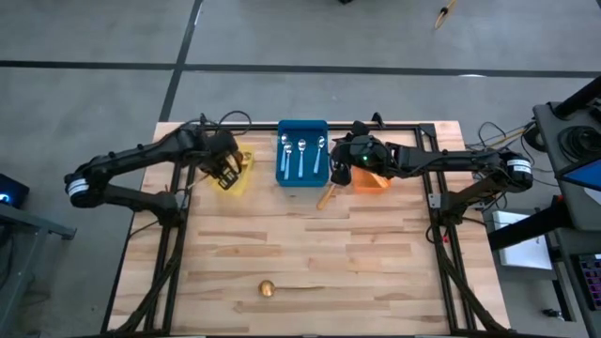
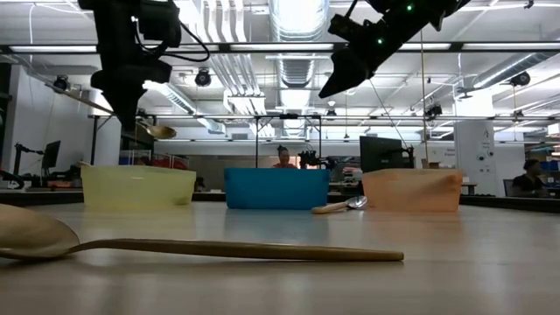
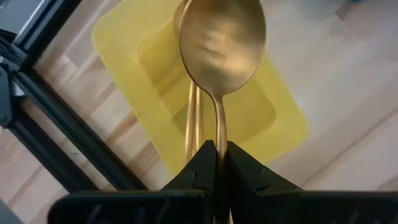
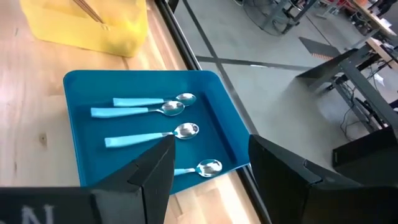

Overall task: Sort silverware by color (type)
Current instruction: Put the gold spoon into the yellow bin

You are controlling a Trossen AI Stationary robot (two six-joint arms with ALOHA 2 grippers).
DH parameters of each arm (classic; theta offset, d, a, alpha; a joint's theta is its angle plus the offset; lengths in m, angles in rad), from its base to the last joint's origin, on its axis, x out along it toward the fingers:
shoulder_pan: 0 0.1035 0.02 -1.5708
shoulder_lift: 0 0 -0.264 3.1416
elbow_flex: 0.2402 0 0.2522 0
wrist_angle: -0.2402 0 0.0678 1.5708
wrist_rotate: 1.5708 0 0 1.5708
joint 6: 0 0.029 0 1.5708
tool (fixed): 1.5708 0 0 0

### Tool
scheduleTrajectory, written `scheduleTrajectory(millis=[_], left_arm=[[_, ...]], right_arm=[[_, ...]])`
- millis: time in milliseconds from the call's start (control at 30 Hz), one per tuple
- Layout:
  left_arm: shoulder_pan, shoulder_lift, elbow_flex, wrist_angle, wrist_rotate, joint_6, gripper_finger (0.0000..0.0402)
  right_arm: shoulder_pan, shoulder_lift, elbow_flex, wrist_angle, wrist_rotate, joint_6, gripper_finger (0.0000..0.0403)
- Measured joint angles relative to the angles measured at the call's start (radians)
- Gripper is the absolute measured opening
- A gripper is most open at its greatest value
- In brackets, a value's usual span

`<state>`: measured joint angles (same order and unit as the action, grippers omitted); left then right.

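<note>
High view: a gold spoon (image 3: 221, 46) is held clamped by its handle in the left end effector (image 1: 223, 172), directly above the yellow bin (image 1: 237, 178) near the tabletop's far edge, its long axis running out ahead of the fingers. The right end effector (image 1: 344, 156) is partly open and empty between the blue bin (image 1: 302, 130) and the orange bin (image 1: 376, 182). Another gold spoon (image 1: 293, 288) is left lying near the front edge.

My left gripper (image 1: 225, 174) over yellow bin (image 1: 237, 176). My right gripper (image 1: 343, 161) between blue bin (image 1: 302, 178) and orange bin (image 1: 370, 181). Gold spoon (image 1: 291, 288) alone on tabletop (image 1: 310, 244).
</note>
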<state>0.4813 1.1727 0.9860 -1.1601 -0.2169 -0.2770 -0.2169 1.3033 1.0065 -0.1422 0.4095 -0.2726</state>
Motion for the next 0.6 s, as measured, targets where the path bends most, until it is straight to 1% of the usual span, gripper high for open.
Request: scheduleTrajectory(millis=[233,367,600], left_arm=[[0.053,0.049,0.008,-0.014,0.001,0.098,0.0000],[0.071,0.075,0.008,-0.013,0.020,0.137,0.0000],[0.120,0.147,0.008,0.055,0.019,0.227,0.0000]], right_arm=[[0.000,0.001,0.000,0.020,0.000,0.012,0.0194],[0.000,0.001,-0.001,0.022,0.000,0.018,0.0194],[0.000,0.001,-0.001,0.057,0.000,0.028,0.0194]])
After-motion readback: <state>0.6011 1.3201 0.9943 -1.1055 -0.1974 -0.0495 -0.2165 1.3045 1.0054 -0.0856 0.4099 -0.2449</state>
